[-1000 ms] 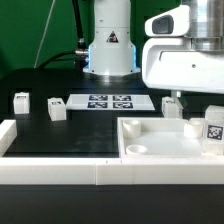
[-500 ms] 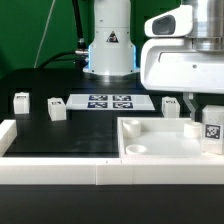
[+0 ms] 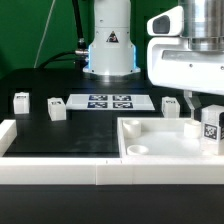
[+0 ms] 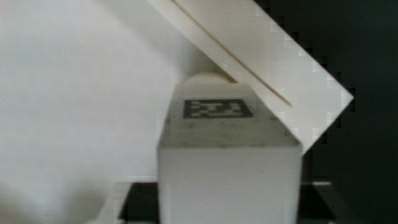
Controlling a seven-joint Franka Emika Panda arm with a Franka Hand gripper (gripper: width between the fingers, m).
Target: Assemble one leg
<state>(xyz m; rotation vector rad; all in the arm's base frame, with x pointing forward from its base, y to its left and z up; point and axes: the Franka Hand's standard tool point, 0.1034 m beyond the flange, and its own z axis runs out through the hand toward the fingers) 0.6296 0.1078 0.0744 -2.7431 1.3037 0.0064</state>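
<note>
My gripper (image 3: 203, 112) hangs over the right end of the large white tray-like piece (image 3: 150, 128) and is shut on a leg (image 3: 211, 125), a stubby white block with a square tag. The leg stands slightly tilted at the tray's right corner. In the wrist view the same leg (image 4: 226, 150) fills the middle with its tag facing the camera, and the gripper (image 4: 228, 205) has dark jaws against both its sides. A slanted white edge of the tray (image 4: 276, 65) lies behind it. Three more legs stand on the table (image 3: 21, 100) (image 3: 56, 110) (image 3: 170, 104).
The marker board (image 3: 108, 101) lies flat at the table's back centre. The robot base (image 3: 108, 45) stands behind it. A white rail (image 3: 60, 170) runs along the front and the exterior view's left side.
The gripper has turned a little in place. The held leg has stayed in nearly the same spot at the tray's right corner.
</note>
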